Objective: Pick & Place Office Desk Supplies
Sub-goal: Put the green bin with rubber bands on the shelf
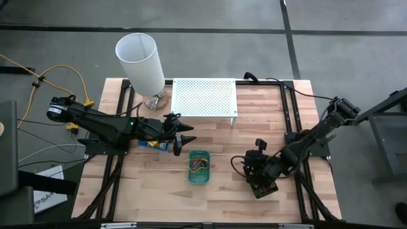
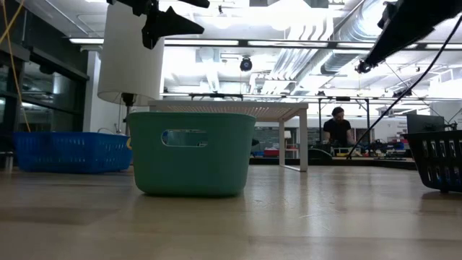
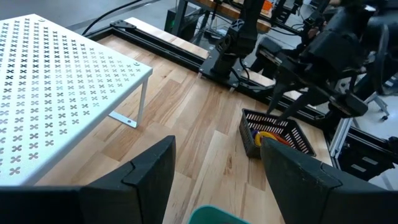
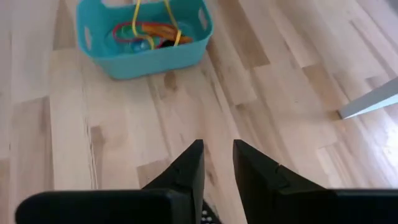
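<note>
High view puts the white perforated shelf (image 1: 204, 97) at 12 o'clock on the counter (image 1: 159, 197), the green tray (image 1: 198, 166) of coloured rings (image 1: 198, 165) at center, the black tray (image 1: 262, 185) at 4. The left gripper (image 1: 180, 141), jaws apart and empty, hovers above and just behind the green tray, well clear of it. The right gripper (image 4: 217, 163), jaws nearly together and holding nothing visible, sits above the black tray.

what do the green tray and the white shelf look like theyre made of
Green tray: probably moulded plastic, matte, with smooth rounded walls and a cut-out handle slot. White shelf: looks like painted sheet metal, thin and flat, punched with a regular pattern of small holes.
</note>
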Controlling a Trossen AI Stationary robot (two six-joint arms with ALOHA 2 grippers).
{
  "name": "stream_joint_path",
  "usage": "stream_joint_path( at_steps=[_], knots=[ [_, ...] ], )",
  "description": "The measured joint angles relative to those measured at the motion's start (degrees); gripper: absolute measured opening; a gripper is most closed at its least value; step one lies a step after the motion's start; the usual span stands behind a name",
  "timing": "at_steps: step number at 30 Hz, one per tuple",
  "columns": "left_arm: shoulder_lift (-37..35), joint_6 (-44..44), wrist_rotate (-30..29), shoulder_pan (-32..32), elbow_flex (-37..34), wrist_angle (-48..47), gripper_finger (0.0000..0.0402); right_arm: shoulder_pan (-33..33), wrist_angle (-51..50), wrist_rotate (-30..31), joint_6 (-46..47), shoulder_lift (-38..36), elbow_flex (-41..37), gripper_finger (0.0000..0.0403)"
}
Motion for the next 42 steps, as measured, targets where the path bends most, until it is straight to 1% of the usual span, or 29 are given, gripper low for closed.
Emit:
stream_joint_path(
  at_steps=[7, 18, 30, 34, 42],
  knots=[
    [0.00, -0.01, 0.00, 0.00, 0.00, 0.00, 0.0230, -2.12, 0.16, 0.02, -1.26, -1.58, 0.00, 0.0073],
    [0.00, -0.01, -0.02, 0.00, 0.01, -0.02, 0.0230, -2.45, 1.21, -0.42, -2.05, -1.27, 0.00, 0.0073],
    [0.00, -0.01, -0.01, 0.00, 0.01, -0.02, 0.0230, -2.45, 10.42, -0.57, -1.95, -1.25, 0.00, 0.0073],
    [0.00, -0.01, 0.00, 0.00, 0.00, -0.01, 0.0230, -2.45, 12.09, -0.59, -1.95, -1.25, 0.02, 0.0073],
    [0.02, -0.01, -0.01, 0.00, 0.00, 0.00, 0.0230, -2.45, 12.28, -0.61, -2.08, -1.23, 0.00, 0.0073]
  ],
)
